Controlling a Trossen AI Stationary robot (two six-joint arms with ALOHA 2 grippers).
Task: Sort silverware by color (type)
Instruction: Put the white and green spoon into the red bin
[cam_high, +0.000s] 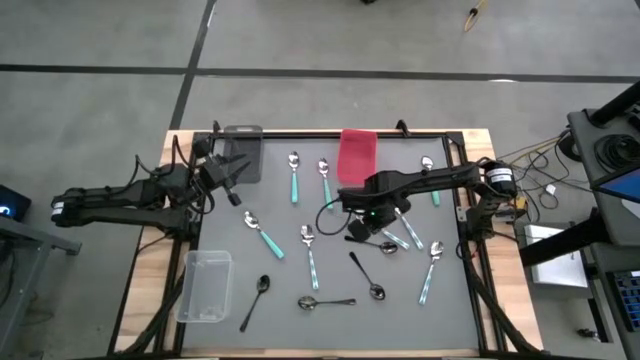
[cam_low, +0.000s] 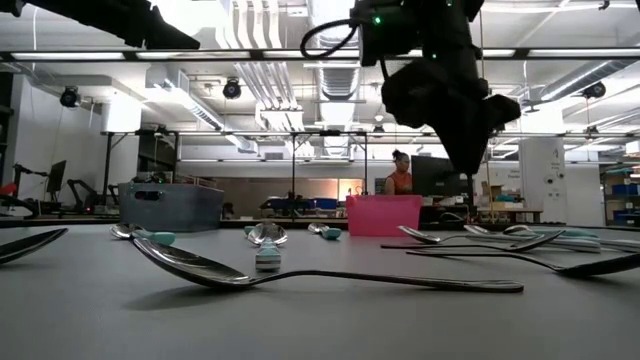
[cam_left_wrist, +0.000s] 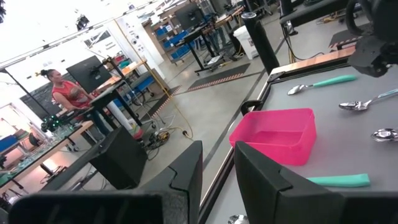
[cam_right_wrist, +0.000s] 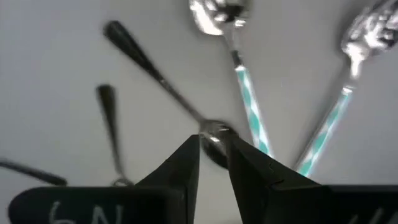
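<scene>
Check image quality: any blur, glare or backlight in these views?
Right wrist view: the spoons are soft with motion blur. Low view: ceiling lights backlight the right gripper into a silhouette. Left wrist view: overexposed at top left. High view: evenly lit.

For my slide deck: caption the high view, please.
Right gripper hovers over scattered spoons mid-mat; left gripper waits by the grey bin.

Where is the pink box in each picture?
High view: the pink box sits at the table's far edge, near the middle.
Low view: far back, centre.
Left wrist view: right of centre.
Right wrist view: not in it.
Shared landmark: the grey bin along the same far edge.
</scene>
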